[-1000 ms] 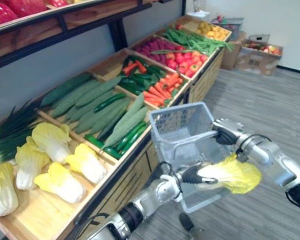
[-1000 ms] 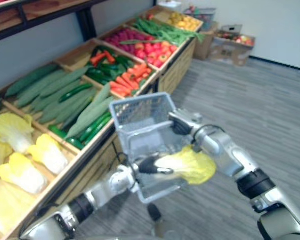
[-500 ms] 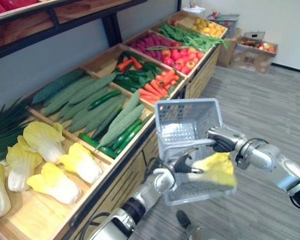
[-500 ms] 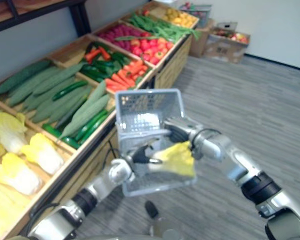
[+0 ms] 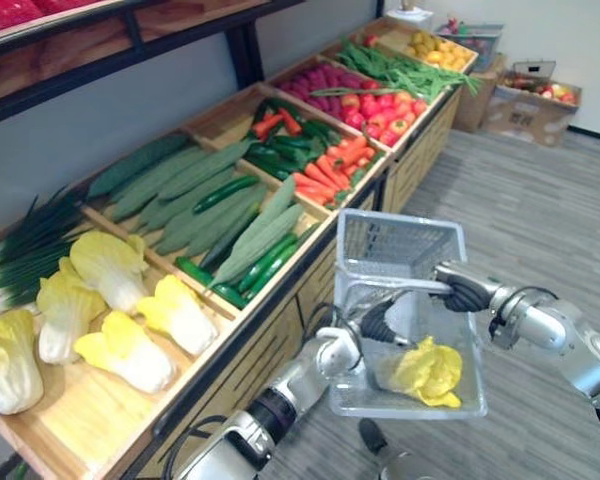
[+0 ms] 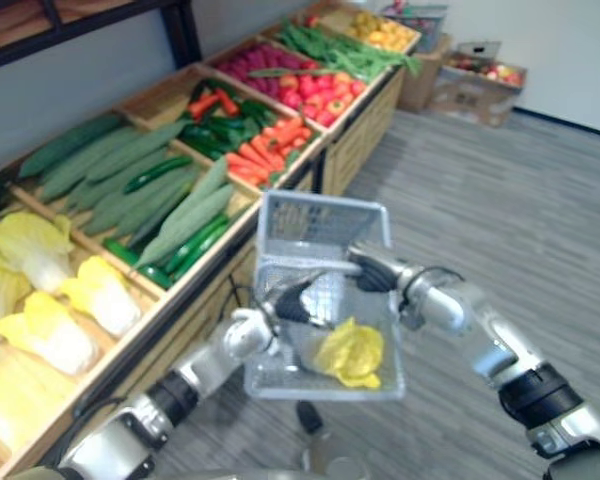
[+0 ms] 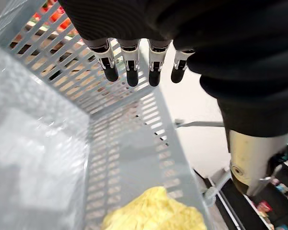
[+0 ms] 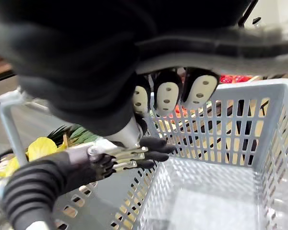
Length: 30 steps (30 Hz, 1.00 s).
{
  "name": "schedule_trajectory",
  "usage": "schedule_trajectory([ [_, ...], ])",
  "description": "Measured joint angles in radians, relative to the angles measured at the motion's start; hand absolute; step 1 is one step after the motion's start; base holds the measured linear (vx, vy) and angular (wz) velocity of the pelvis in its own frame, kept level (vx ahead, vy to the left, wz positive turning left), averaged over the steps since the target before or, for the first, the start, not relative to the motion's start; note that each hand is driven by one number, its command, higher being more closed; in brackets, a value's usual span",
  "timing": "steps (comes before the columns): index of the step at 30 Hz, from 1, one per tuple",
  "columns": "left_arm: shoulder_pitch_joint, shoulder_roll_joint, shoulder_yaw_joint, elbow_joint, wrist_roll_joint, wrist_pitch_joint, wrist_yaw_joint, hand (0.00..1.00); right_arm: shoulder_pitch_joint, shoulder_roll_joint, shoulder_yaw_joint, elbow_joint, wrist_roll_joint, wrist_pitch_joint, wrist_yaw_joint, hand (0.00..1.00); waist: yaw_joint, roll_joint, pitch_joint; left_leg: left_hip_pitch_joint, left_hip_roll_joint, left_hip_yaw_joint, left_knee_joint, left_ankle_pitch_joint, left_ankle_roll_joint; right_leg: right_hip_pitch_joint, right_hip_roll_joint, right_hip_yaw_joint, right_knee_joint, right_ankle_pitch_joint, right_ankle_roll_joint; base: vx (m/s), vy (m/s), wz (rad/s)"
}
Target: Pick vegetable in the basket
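While the fingers (image 7: 128, 73) of my left hand (image 5: 375, 328) are hanging straight in a loose row, slightly apart and pinching nothing, the yellow napa cabbage (image 5: 427, 372) is lying below them on the floor of the grey mesh basket (image 5: 400, 232). My fingertips are hovering by the basket's rim, close to its slotted wall; I cannot tell whether they are brushing the mesh, but they are well clear of the leaves. Across from them, my right hand (image 5: 467, 294) is curling its fingers round the handle (image 5: 408, 285), carrying the basket in the air just beside the wooden produce stand (image 5: 270, 350). Farther out past my left fingers, more napa cabbages (image 5: 130, 345) are sitting in the nearest crate, with cucumbers (image 5: 180, 195) and carrots (image 5: 330, 165) in the crates beyond.

I am judging that the placing step is all but over: the vegetable is in the basket, my left hand is empty, and only clearing it remains. The next move is calling for lifting those fingers up and away without hooking the handle or the mesh, while my right hand is keeping the basket steady so the cabbage is not sliding about. If another vegetable is wanted, my left arm is best placed for reaching to the cabbage crate.
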Motion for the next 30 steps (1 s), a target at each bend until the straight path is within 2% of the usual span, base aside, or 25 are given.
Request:
schedule_trajectory([
  [1, -0.001, 0.017, -0.030, -0.065, -0.007, -0.006, -0.014, 0.00, 0.022, 0.000, -0.021, 0.000, 0.000, 0.000, 0.000, 1.00, 0.000, 0.000, 0.000, -0.006, 0.000, -0.012, 0.000, 0.001, 0.002, 0.000, -0.006, -0.011, 0.000, 0.000, 0.000, -0.03, -0.022, 0.22],
  [4, 0.000, 0.087, -0.094, -0.159, -0.109, 0.029, -0.068, 0.00, 0.103, 0.018, -0.093, -0.024, 0.003, -0.041, 0.001, 1.00, -0.001, 0.000, 0.000, -0.016, 0.005, -0.060, 0.000, 0.006, 0.010, 0.015, -0.021, -0.053, 0.000, -0.001, 0.000, -0.05, -0.047, 0.44],
  [6, 0.000, 0.151, -0.131, -0.235, -0.189, 0.062, -0.101, 0.00, 0.146, 0.058, -0.129, -0.023, 0.021, -0.065, 0.001, 1.00, -0.002, 0.000, 0.001, -0.036, 0.004, -0.095, 0.001, 0.007, 0.011, 0.016, -0.038, -0.084, 0.000, -0.001, 0.000, -0.07, -0.051, 0.55],
  [9, -0.001, 0.254, -0.178, -0.334, -0.279, 0.081, -0.126, 0.00, 0.190, 0.121, -0.151, 0.004, 0.018, -0.080, -0.017, 1.00, -0.001, -0.002, 0.000, -0.053, 0.004, -0.149, 0.001, 0.012, 0.020, 0.029, -0.061, -0.134, 0.001, -0.007, -0.002, -0.05, -0.034, 0.53],
  [10, -0.001, 0.306, -0.207, -0.456, -0.326, 0.053, -0.144, 0.00, 0.199, 0.155, -0.180, 0.076, 0.014, -0.072, -0.037, 1.00, 0.009, -0.004, 0.000, -0.062, 0.004, -0.166, 0.002, 0.015, 0.022, 0.032, -0.072, -0.152, 0.002, -0.009, -0.001, -0.06, -0.029, 0.65],
  [11, -0.002, 0.323, -0.253, -0.611, -0.376, -0.004, -0.156, 0.00, 0.201, 0.186, -0.218, 0.177, 0.010, -0.048, -0.054, 1.00, 0.031, -0.004, -0.002, -0.074, 0.001, -0.183, 0.003, 0.018, 0.027, 0.033, -0.085, -0.173, 0.003, -0.012, 0.002, -0.05, -0.008, 0.56],
  [12, -0.003, 0.321, -0.276, -0.686, -0.405, -0.040, -0.160, 0.00, 0.201, 0.203, -0.238, 0.221, 0.004, -0.029, -0.064, 1.00, 0.045, -0.004, -0.002, -0.079, -0.001, -0.192, 0.003, 0.019, 0.028, 0.034, -0.092, -0.181, 0.002, -0.013, 0.003, -0.03, 0.025, 0.59],
  [13, -0.005, 0.306, -0.309, -0.799, -0.460, -0.105, -0.165, 0.00, 0.203, 0.236, -0.277, 0.296, -0.027, 0.011, -0.085, 1.00, 0.061, -0.004, -0.003, -0.091, -0.005, -0.219, 0.002, 0.022, 0.036, 0.039, -0.105, -0.203, 0.000, -0.014, 0.005, -0.02, 0.030, 0.50],
  [15, -0.006, 0.303, -0.319, -0.882, -0.505, -0.158, -0.166, 0.00, 0.218, 0.271, -0.323, 0.390, -0.065, 0.054, -0.092, 1.00, 0.081, -0.010, -0.010, -0.111, -0.010, -0.263, 0.000, 0.027, 0.044, 0.047, -0.124, -0.245, -0.001, -0.017, 0.008, -0.03, 0.025, 0.72],
  [16, -0.006, 0.321, -0.312, -0.881, -0.522, -0.161, -0.163, 0.00, 0.249, 0.300, -0.371, 0.447, -0.095, 0.087, -0.102, 1.00, 0.091, -0.007, -0.027, -0.132, -0.015, -0.302, -0.004, 0.033, 0.053, 0.050, -0.140, -0.282, -0.002, -0.017, 0.009, -0.01, 0.014, 0.83],
  [17, -0.004, 0.334, -0.311, -0.874, -0.539, -0.158, -0.163, 0.00, 0.266, 0.316, -0.401, 0.475, -0.101, 0.099, -0.109, 1.00, 0.097, -0.010, -0.027, -0.140, -0.021, -0.326, -0.010, 0.038, 0.060, 0.057, -0.148, -0.300, -0.002, -0.017, 0.009, -0.01, 0.014, 0.96],
  [18, 0.012, 0.362, -0.310, -0.869, -0.559, -0.149, -0.163, 0.00, 0.302, 0.344, -0.455, 0.527, -0.101, 0.124, -0.128, 1.00, 0.102, -0.020, -0.027, -0.151, -0.034, -0.366, -0.027, 0.051, 0.070, 0.064, -0.165, -0.338, -0.002, -0.017, 0.009, -0.02, 0.016, 0.97],
  [19, 0.040, 0.397, -0.308, -0.870, -0.584, -0.149, -0.163, 0.00, 0.331, 0.368, -0.509, 0.565, -0.101, 0.140, -0.133, 1.00, 0.103, -0.014, -0.039, -0.170, -0.048, -0.405, -0.040, 0.063, 0.078, 0.065, -0.185, -0.373, -0.002, -0.018, 0.009, -0.04, 0.021, 1.05],
  [20, 0.063, 0.419, -0.300, -0.871, -0.589, -0.148, -0.163, 0.00, 0.349, 0.391, -0.552, 0.587, -0.100, 0.155, -0.148, 1.00, 0.105, -0.027, -0.036, -0.180, -0.059, -0.433, -0.052, 0.073, 0.086, 0.068, -0.197, -0.400, -0.001, -0.018, 0.009, -0.02, 0.013, 0.80],
  [22, 0.107, 0.446, -0.269, -0.873, -0.601, -0.146, -0.163, 0.00, 0.359, 0.435, -0.627, 0.629, -0.097, 0.175, -0.182, 1.00, 0.106, -0.022, -0.044, -0.183, -0.077, -0.479, -0.073, 0.089, 0.096, 0.086, -0.217, -0.442, -0.001, -0.018, 0.009, -0.02, 0.019, 0.71],
  [23, 0.131, 0.453, -0.246, -0.884, -0.629, -0.138, -0.164, 0.00, 0.365, 0.460, -0.670, 0.650, -0.093, 0.179, -0.206, 1.00, 0.108, -0.031, -0.045, -0.187, -0.084, -0.506, -0.083, 0.096, 0.107, 0.098, -0.227, -0.466, 0.000, -0.017, 0.010, -0.03, 0.026, 0.70],
  [24, 0.143, 0.457, -0.230, -0.895, -0.629, -0.136, -0.164, 0.00, 0.367, 0.471, -0.688, 0.656, -0.087, 0.180, -0.214, 1.00, 0.109, -0.023, -0.055, -0.188, -0.088, -0.516, -0.088, 0.099, 0.111, 0.101, -0.232, -0.477, 0.000, -0.017, 0.009, -0.03, 0.019, 0.61],
  [25, 0.166, 0.469, -0.200, -0.922, -0.629, -0.136, -0.163, 0.00, 0.369, 0.488, -0.719, 0.658, -0.075, 0.183, -0.224, 1.00, 0.113, -0.040, -0.056, -0.196, -0.096, -0.537, -0.097, 0.105, 0.115, 0.102, -0.241, -0.499, 0.001, -0.018, 0.010, -0.02, 0.008, 0.48],
  [27, 0.191, 0.471, -0.164, -0.959, -0.629, -0.136, -0.160, 0.00, 0.369, 0.503, -0.754, 0.667, -0.054, 0.185, -0.242, 1.00, 0.127, -0.034, -0.065, -0.196, -0.109, -0.565, -0.124, 0.124, 0.119, 0.111, -0.251, -0.528, 0.000, -0.018, 0.010, -0.02, -0.003, 0.49],
  [30, 0.244, 0.471, -0.077, -1.000, -0.627, -0.136, -0.145, 0.00, 0.362, 0.527, -0.842, 0.739, -0.040, 0.185, -0.269, 1.00, 0.139, -0.043, -0.067, -0.203, -0.125, -0.637, -0.176, 0.168, 0.122, 0.132, -0.266, -0.605, -0.001, -0.030, 0.023, -0.01, -0.032, 0.74],
])
